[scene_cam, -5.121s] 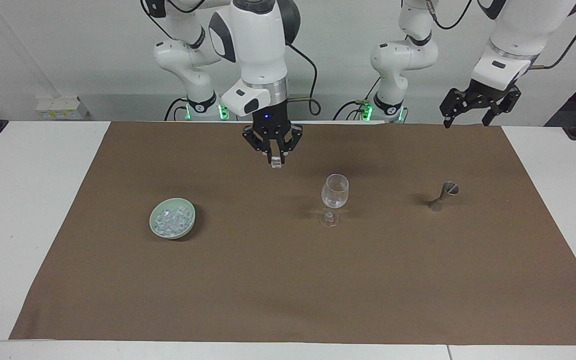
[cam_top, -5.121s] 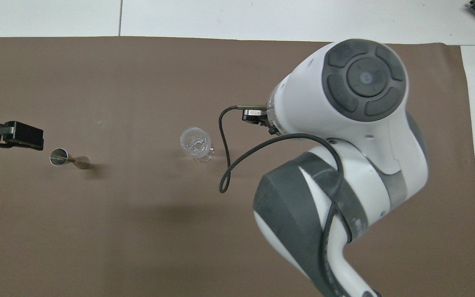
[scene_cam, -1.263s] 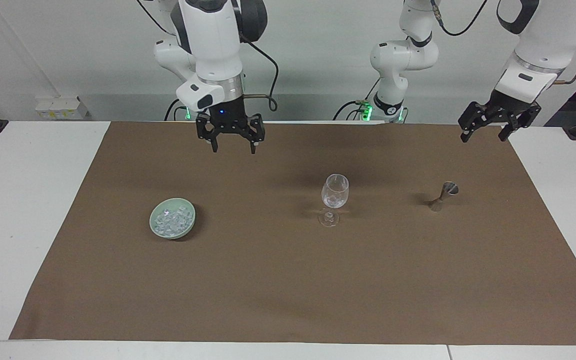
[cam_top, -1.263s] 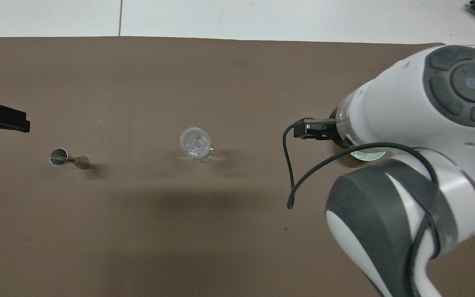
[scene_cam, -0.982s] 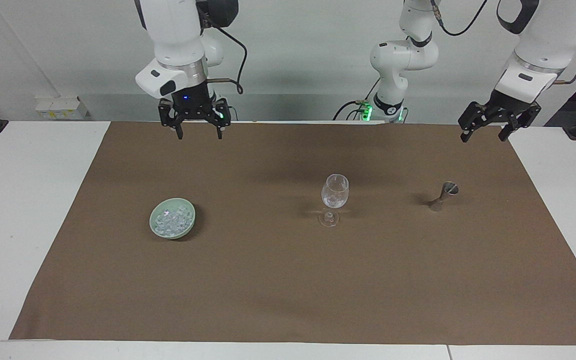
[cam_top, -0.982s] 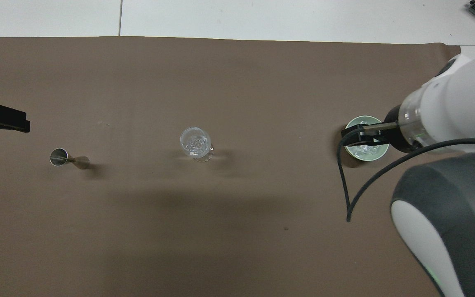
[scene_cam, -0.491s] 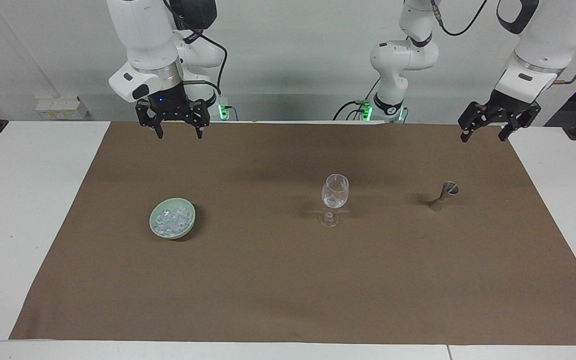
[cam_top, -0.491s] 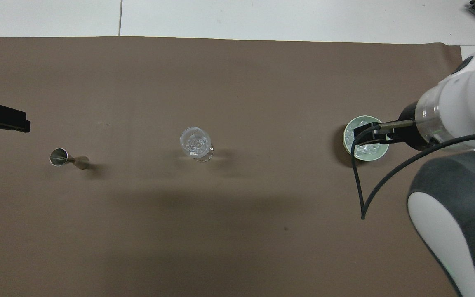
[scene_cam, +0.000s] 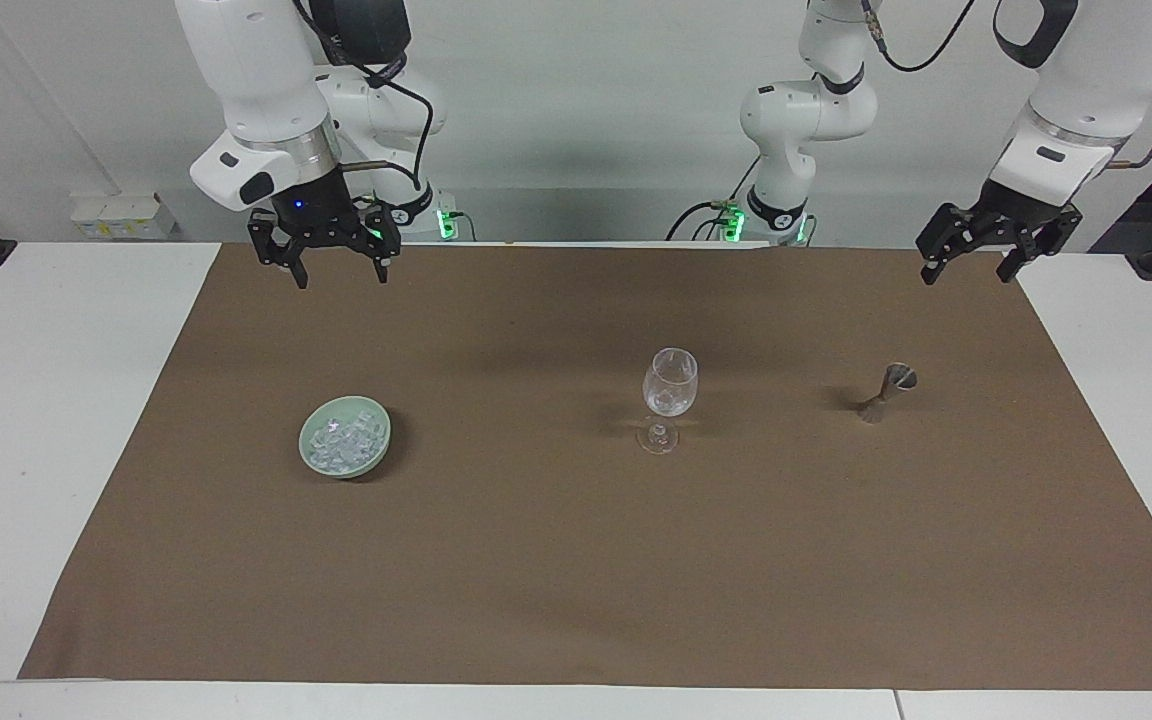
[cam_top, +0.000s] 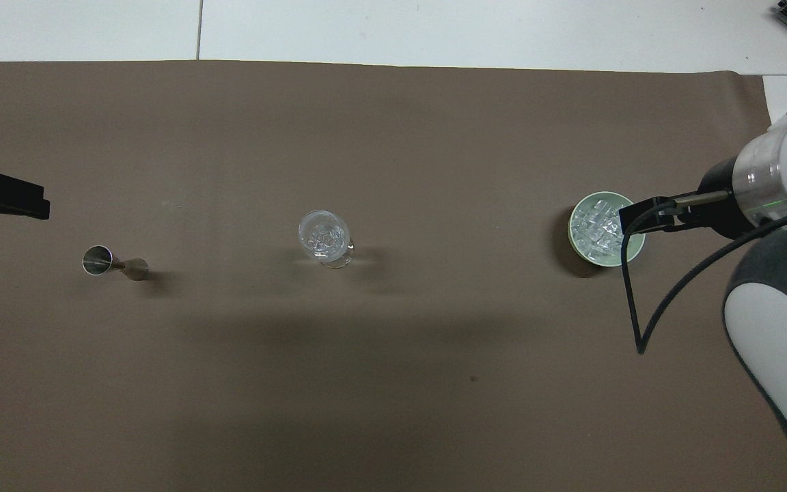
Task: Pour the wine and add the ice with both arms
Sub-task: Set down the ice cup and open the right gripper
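Over the mat's end, right hand (scene_cam: pixel 340 274) spread, ice (scene_cam: pixel 343 441) bowled

Both grippers hang spread apart and empty, the right gripper (scene_cam: pixel 340 272) and left gripper (scene_cam: pixel 973 262) high over the brown mat's (scene_cam: pixel 576 560) two ends, with bowl (scene_cam: pixel 345 437), glass (scene_cam: pixel 669 398) and jigger (scene_cam: pixel 888 391) in a row.

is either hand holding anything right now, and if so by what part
Nothing is held. The right hand is open and empty, up over the brown mat. The left hand is open and empty at its own end.
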{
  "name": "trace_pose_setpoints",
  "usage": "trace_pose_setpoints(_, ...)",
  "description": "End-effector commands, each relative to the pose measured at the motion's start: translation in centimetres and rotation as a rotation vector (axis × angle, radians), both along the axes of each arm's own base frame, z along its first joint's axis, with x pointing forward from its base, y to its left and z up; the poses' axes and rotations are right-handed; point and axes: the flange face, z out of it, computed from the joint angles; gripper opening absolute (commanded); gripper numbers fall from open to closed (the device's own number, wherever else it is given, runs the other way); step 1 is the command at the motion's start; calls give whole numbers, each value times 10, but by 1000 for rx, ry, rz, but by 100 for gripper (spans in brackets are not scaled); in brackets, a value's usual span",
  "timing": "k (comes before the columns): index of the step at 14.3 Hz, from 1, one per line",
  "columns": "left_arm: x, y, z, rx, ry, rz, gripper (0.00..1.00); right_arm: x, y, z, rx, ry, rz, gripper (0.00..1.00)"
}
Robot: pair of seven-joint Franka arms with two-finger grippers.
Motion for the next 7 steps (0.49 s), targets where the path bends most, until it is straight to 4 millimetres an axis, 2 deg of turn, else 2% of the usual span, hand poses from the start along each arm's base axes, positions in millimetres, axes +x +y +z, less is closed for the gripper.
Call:
trace_pose_setpoints(1,-1,2,3,1,2,-7,100,0,-7,-1,20,-3,8,100)
trace_pose_setpoints(7,0,2,2,1,4,-7,100,0,-5,2,22,-8,9,100)
